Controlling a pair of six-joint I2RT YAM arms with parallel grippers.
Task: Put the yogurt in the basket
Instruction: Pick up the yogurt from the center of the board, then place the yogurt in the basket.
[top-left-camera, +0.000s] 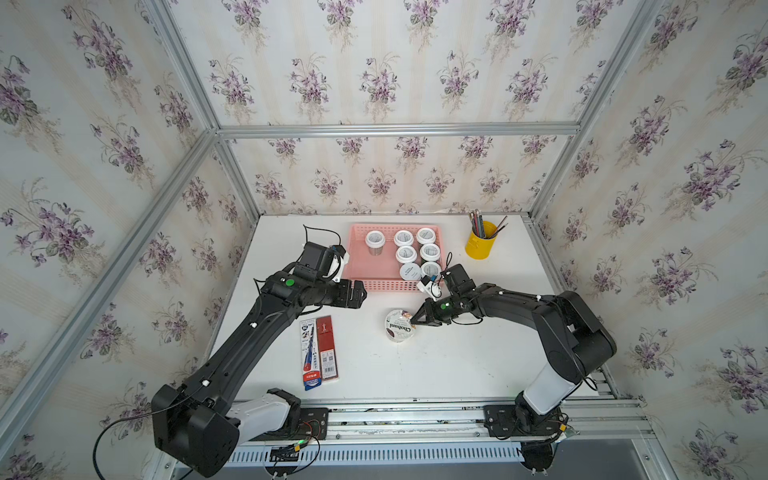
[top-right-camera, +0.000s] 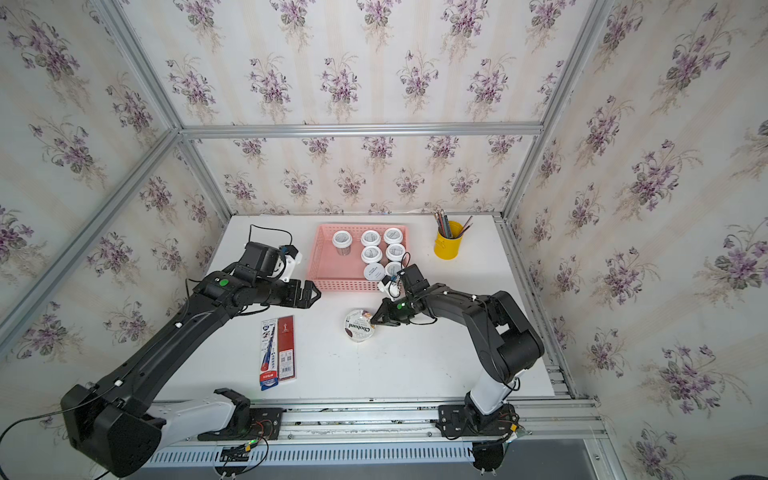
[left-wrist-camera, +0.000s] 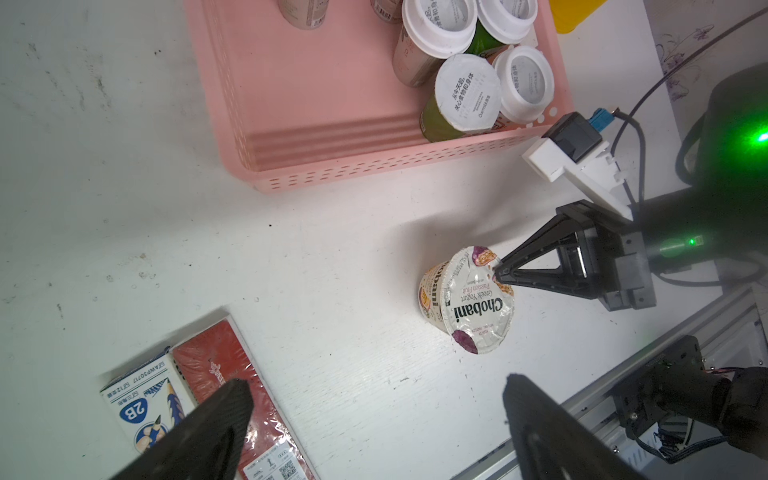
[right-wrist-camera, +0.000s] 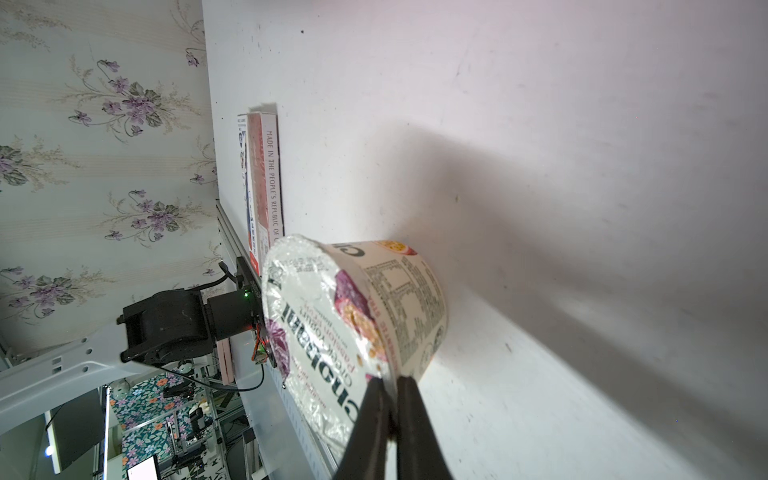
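**Seven cups in the basket, one Chobani pinched at the rim**

Seven small yogurt cups stand upright in the pink basket, crowded toward its right half; one of them stands alone nearer the far left corner. The eighth, the wider Chobani cup, sits outside on the white table, just in front of the middle of the basket's near side.

The right arm rises from its base at the near right edge and bends at a high elbow. Its forearm then reaches leftward and down, with the wrist low and nearly level. The right gripper points left at the Chobani cup. Its two black fingers are pressed together on the rim at the edge of the foil lid, on the side facing the arm. From where I stand I cannot tell whether the cup's base has left the table.

The left arm stretches in a long diagonal from the near left corner toward the middle. The left gripper hangs above the table just off the basket's near left corner, jaws spread wide and holding nothing. Below that arm lie two pencil boxes side by side. A yellow pencil cup stands to the right of the basket.
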